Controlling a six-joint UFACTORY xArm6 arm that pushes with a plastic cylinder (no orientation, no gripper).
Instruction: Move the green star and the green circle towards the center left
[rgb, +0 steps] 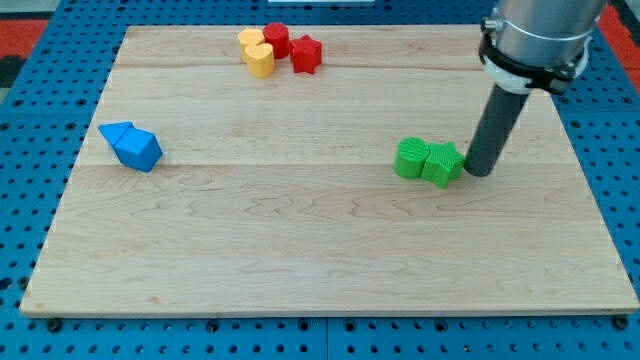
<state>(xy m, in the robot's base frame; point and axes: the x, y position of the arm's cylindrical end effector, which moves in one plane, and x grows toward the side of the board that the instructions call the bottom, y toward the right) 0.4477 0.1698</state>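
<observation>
The rod's tip presses the green star from the view's right; the green circle touches the star's left side.

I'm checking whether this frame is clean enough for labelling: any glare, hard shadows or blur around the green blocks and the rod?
Camera view: even, soft light, no glare on the wooden board; only faint shadows under the green star and green circle; my tip, at the star's right edge, is sharp; the arm's metal housing is cropped by the view's top.

Lab: blue pegboard bench, wooden board
</observation>
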